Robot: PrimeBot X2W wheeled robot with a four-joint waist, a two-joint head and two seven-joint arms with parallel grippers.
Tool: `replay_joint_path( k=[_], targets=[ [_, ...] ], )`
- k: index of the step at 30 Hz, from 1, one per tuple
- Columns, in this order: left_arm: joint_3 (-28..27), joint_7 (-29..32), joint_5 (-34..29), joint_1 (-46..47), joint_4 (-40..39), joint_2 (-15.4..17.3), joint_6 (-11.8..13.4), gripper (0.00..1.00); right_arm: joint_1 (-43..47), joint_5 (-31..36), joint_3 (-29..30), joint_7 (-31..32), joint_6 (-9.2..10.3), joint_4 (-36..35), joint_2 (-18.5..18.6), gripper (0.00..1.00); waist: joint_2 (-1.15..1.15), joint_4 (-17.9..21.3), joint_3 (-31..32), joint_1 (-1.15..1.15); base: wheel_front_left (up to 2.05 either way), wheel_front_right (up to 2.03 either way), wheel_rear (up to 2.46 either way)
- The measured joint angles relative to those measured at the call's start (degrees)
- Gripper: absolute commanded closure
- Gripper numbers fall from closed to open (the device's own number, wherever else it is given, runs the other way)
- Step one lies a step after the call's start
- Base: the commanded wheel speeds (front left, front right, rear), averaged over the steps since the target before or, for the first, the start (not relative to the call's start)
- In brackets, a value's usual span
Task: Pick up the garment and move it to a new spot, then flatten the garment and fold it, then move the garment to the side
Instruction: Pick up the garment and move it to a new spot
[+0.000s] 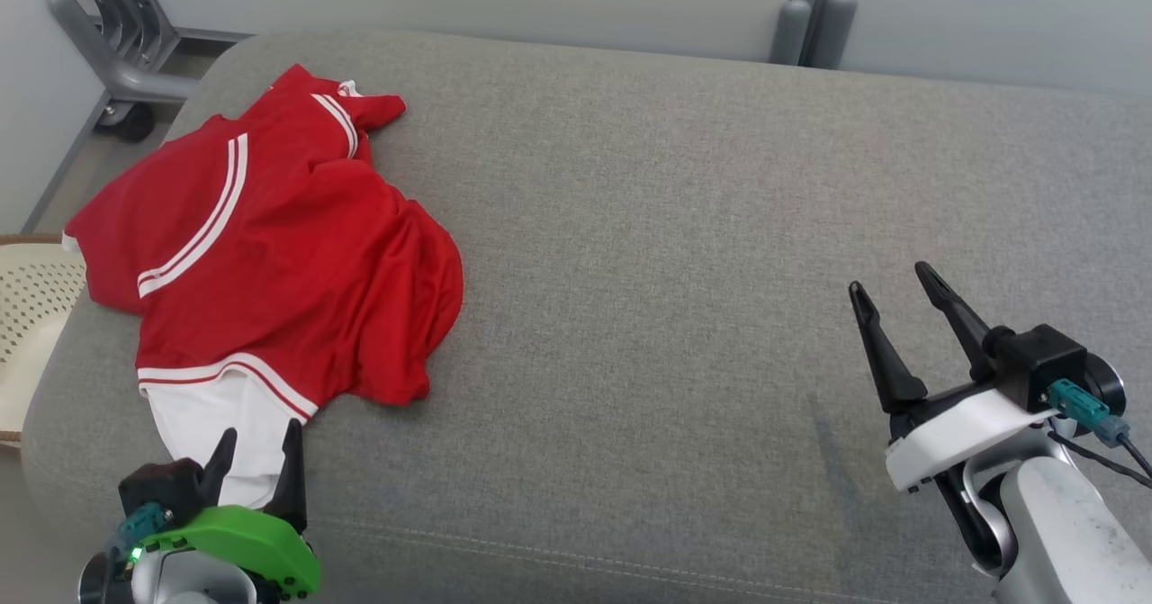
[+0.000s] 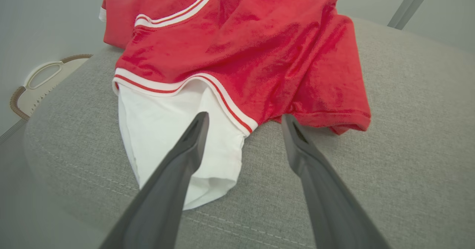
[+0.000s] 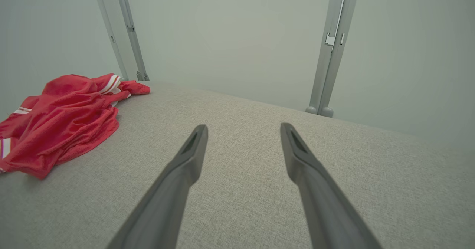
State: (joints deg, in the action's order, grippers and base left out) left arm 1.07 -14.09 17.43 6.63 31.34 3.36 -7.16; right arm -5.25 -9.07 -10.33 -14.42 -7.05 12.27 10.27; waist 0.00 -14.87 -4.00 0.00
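Red crumpled jersey with white trim lies unlifted just ahead of our left hand, fingers apart; lifting, flattening, folding all remain

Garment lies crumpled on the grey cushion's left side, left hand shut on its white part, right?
No: the left hand is open, fingers apart at the white part of the garment; the left wrist view shows it.
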Motion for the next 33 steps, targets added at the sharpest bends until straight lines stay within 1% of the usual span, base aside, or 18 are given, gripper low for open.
replay_joint_path(
  k=[2,6,11,15,18,20,28,29,30,31,32,33],
  targets=[
    [-0.8,1.7,1.0,2.2,2.0,0.1,0.0,0.00,-1.2,0.2,-0.5,0.0,0.00,-0.5,0.5,0.00,0.00,0.3,-1.6,0.00,0.00,0.00,0.00],
    [-1.4,3.2,2.1,7.2,3.0,0.6,0.0,0.00,-3.0,0.6,-0.9,0.0,-0.01,-0.9,1.0,0.00,0.00,0.8,-3.8,0.00,0.00,0.00,0.00],
    [-2.3,7.5,3.2,13.0,5.4,1.4,0.0,0.00,-4.5,0.6,-1.5,0.0,-0.01,-1.0,1.3,0.00,0.00,1.7,-6.4,0.00,0.00,0.00,0.00],
    [-2.5,11.8,3.2,15.5,9.0,3.4,0.2,0.00,-5.7,0.6,-2.4,0.0,-0.01,-1.0,1.3,0.00,0.00,2.5,-8.1,0.00,0.00,0.00,0.00],
    [-2.6,14.4,2.8,17.0,11.2,4.8,1.4,0.00,-6.3,0.6,-2.7,0.0,-0.01,-1.2,1.2,0.00,0.00,3.3,-9.1,0.00,0.00,0.00,0.00],
    [-2.6,15.9,2.5,18.0,12.6,5.4,1.6,0.00,-6.6,0.6,-2.9,0.0,-0.01,-1.2,1.2,0.00,0.00,3.7,-9.9,0.00,0.00,0.00,0.00],
    [-1.9,20.1,2.6,21.8,16.7,5.5,1.5,0.00,-8.4,0.5,-3.5,0.0,-0.02,-1.4,1.5,0.00,0.00,5.4,-12.8,0.00,0.00,0.00,0.00],
    [-1.8,20.2,2.6,22.2,17.1,5.5,1.5,0.15,-8.5,0.5,-3.3,0.0,-0.02,-1.4,1.5,0.00,0.00,5.6,-13.0,0.00,0.00,0.00,0.00],
    [-1.7,20.5,2.6,22.6,17.5,5.5,1.5,0.36,-8.5,0.5,-3.2,0.0,-0.02,-1.4,1.5,0.00,0.00,5.8,-13.2,0.00,0.00,0.00,0.00],
    [-1.7,20.6,2.6,23.1,17.9,5.5,1.5,0.70,-8.5,0.5,-3.1,0.0,-0.02,-1.3,1.7,0.00,0.00,5.9,-13.3,0.00,0.00,0.00,0.00],
    [-1.6,20.9,2.6,23.9,18.5,5.5,1.5,1.00,-8.5,0.4,-3.0,0.0,-0.02,-1.1,1.7,0.00,0.00,6.1,-13.4,0.00,0.00,0.00,0.00],
    [-1.5,21.1,2.6,24.1,18.7,5.5,1.5,1.00,-8.5,0.3,-3.1,0.0,-0.02,-0.9,1.6,0.00,0.00,6.2,-13.3,0.00,0.00,0.00,0.00]
  ],
)
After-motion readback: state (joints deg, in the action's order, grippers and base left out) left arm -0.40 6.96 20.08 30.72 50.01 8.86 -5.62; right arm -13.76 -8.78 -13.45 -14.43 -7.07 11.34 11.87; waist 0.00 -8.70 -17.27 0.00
